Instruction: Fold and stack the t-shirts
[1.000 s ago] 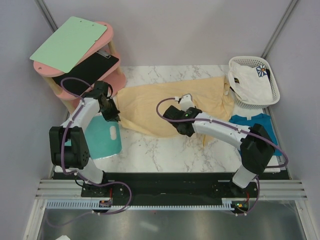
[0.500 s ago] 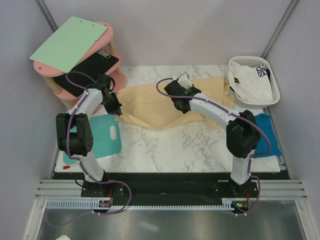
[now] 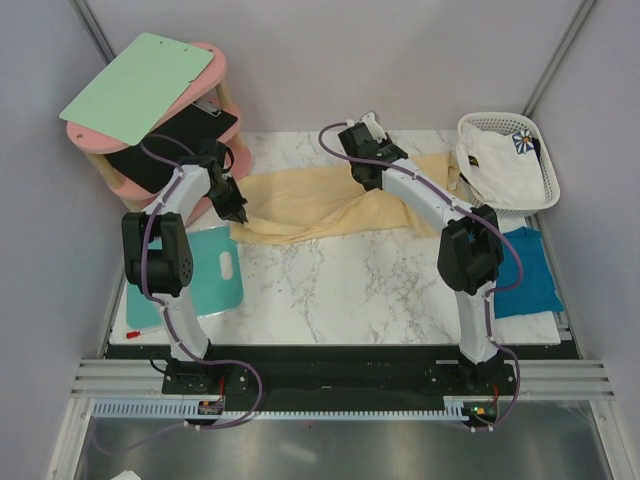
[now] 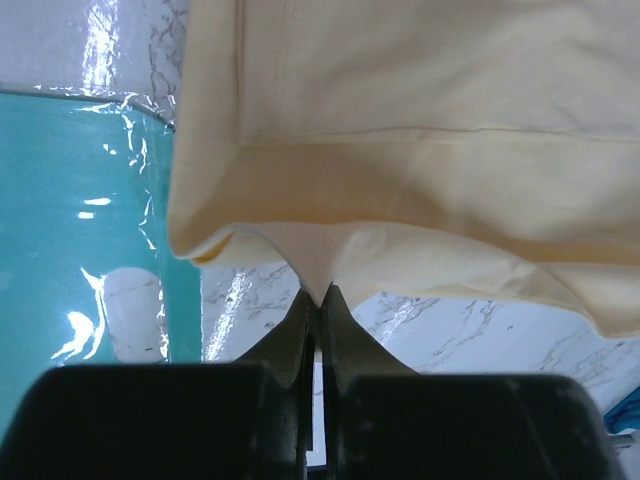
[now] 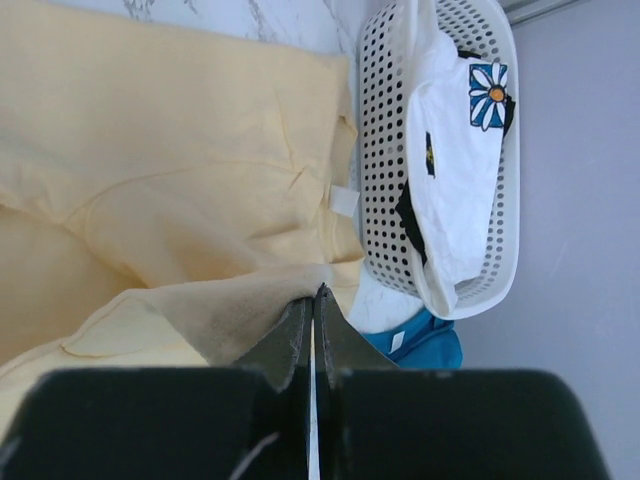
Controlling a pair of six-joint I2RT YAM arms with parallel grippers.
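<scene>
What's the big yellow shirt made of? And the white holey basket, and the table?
The big pale yellow t-shirt looks like soft matte cloth, maybe cotton: it drapes, wrinkles and has stitched hems. The white holey basket looks like stiff plastic, with even rows of holes. The white grey-veined tabletop looks like glossy marble, though possibly just a printed surface.

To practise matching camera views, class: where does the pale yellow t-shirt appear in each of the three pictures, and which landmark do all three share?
Top external: the pale yellow t-shirt stretches across the far middle of the table.
Left wrist: it fills the upper half, its lower edge pinched in the left gripper.
Right wrist: it covers the left side, beside the basket.
Shared landmark: the marble table.
</scene>
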